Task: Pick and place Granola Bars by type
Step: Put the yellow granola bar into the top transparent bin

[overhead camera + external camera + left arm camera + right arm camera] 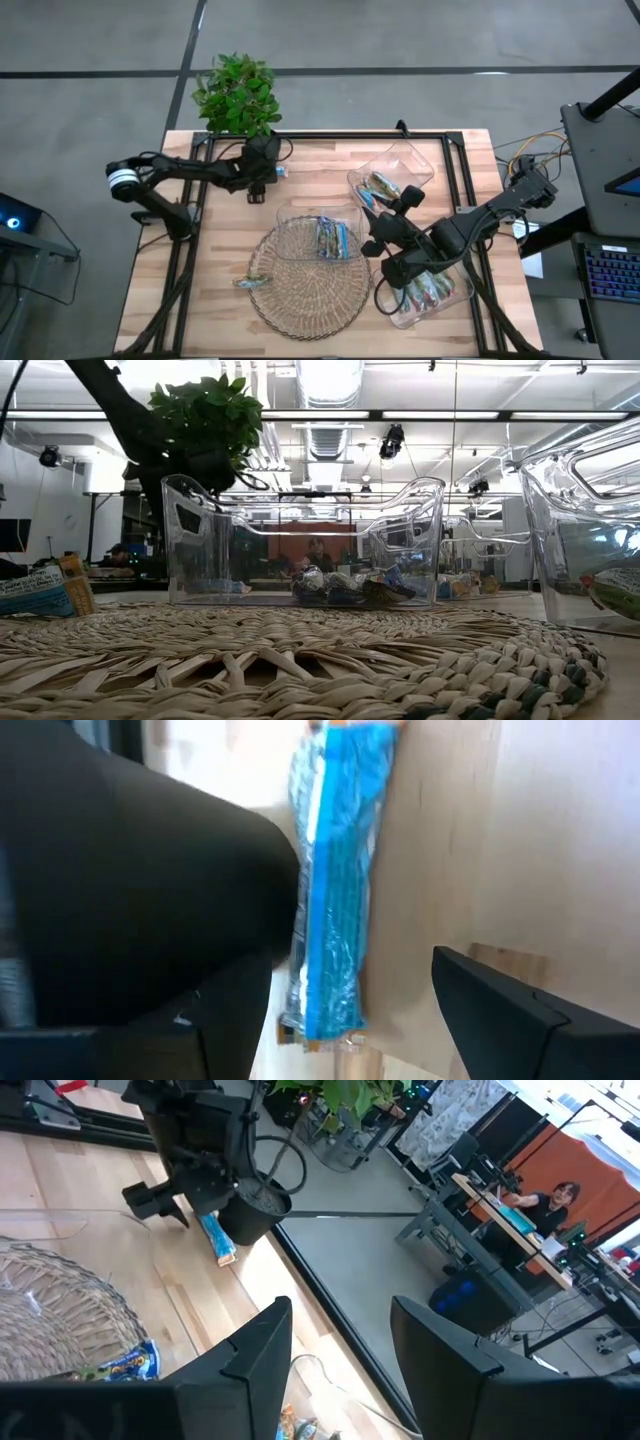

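A blue wrapped granola bar (335, 900) lies flat on the wood at the table's far left, beside the plant pot (255, 1210); it also shows in the high view (281, 172). My left gripper (370, 1010) is open and low over it, one finger on each side of the bar. My right gripper (340, 1350) is open and empty, hovering between the trays right of the mat (378, 248). Blue bars (332, 238) lie in the tray on the mat. Mixed bars (382, 186) fill the far tray, green ones (425, 292) the near right tray. One bar (250, 282) rests on the mat's left edge. My left gripper stands astride the blue bar, which lies along the fingers, flat on the table. One finger (150, 900) is just beside the bar's edge, so I cannot tell whether it touches the wrapper. The other finger (510, 1010) is clear of it.
The round woven mat (300, 300) fills the table's near middle. A potted plant (238, 95) stands at the far left corner, right beside my left gripper. A black frame rail (340, 137) runs along the far edge. People sit at desks in the room beyond.
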You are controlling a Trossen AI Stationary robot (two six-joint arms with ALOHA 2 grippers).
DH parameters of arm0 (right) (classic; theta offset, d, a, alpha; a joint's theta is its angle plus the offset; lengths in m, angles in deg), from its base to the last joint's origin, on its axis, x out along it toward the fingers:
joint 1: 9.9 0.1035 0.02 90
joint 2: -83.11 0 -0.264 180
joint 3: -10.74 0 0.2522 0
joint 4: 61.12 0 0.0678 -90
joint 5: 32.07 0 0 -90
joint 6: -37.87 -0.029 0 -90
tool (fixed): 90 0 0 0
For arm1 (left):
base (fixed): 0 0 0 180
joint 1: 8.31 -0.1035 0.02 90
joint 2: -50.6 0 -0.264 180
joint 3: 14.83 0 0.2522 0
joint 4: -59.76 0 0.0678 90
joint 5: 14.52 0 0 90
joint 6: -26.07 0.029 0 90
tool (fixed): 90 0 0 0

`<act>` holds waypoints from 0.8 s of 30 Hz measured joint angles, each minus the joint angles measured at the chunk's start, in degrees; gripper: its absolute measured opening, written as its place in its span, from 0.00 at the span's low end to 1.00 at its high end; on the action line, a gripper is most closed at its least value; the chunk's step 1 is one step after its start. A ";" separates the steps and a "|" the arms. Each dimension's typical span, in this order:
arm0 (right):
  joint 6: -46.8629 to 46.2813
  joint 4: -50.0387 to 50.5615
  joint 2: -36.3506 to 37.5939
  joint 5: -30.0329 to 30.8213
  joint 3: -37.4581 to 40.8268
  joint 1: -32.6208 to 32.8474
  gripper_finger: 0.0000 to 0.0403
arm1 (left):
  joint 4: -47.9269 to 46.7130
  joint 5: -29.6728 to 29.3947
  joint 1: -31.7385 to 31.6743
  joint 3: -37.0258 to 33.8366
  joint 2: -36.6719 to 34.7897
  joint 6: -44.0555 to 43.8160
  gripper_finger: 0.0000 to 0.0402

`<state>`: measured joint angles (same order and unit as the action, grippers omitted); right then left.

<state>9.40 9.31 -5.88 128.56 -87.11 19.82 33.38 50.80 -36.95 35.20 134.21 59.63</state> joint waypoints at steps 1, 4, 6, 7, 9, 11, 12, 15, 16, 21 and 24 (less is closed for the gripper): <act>0.00 0.02 0.00 0.00 0.00 0.00 0.40 | -0.04 0.00 -0.20 0.00 0.56 0.02 0.64; 0.00 0.02 0.00 0.00 0.00 -0.01 0.40 | 0.96 -0.30 -0.72 0.06 1.71 0.02 0.64; 0.00 0.02 0.00 -0.02 0.00 0.00 0.40 | 1.83 -0.27 -1.01 0.11 1.97 0.04 0.64; 0.00 0.02 0.00 -0.02 0.00 0.00 0.40 | 2.24 -0.26 -1.18 0.11 1.99 0.04 0.64; 0.00 0.01 0.00 -0.02 0.00 0.00 0.40 | 3.53 -0.03 -1.51 0.06 2.08 0.04 0.64; 0.00 0.01 0.00 -0.02 0.00 0.00 0.40 | 4.59 0.26 -2.00 0.02 2.06 0.02 0.64; 0.00 0.02 0.00 -0.02 0.00 0.00 0.40 | 4.72 0.35 -2.21 0.02 2.06 -0.03 0.64; 0.00 0.00 0.00 -0.02 0.00 0.00 0.40 | 4.41 0.76 -2.69 0.02 2.12 -0.67 0.64; 0.00 0.00 0.00 -0.02 0.00 0.00 0.40 | 4.13 1.00 -2.71 0.02 2.12 -0.70 0.64; 0.00 -0.02 0.00 -0.03 0.00 0.00 0.40 | 3.98 1.20 -2.71 0.04 2.12 -0.76 0.64; 0.00 -0.02 0.00 -0.04 0.00 0.00 0.40 | 3.87 1.35 -2.71 0.04 2.12 -0.79 0.64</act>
<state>9.40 9.28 -5.88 128.51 -87.11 19.82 37.25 52.14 -39.66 35.25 136.33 58.84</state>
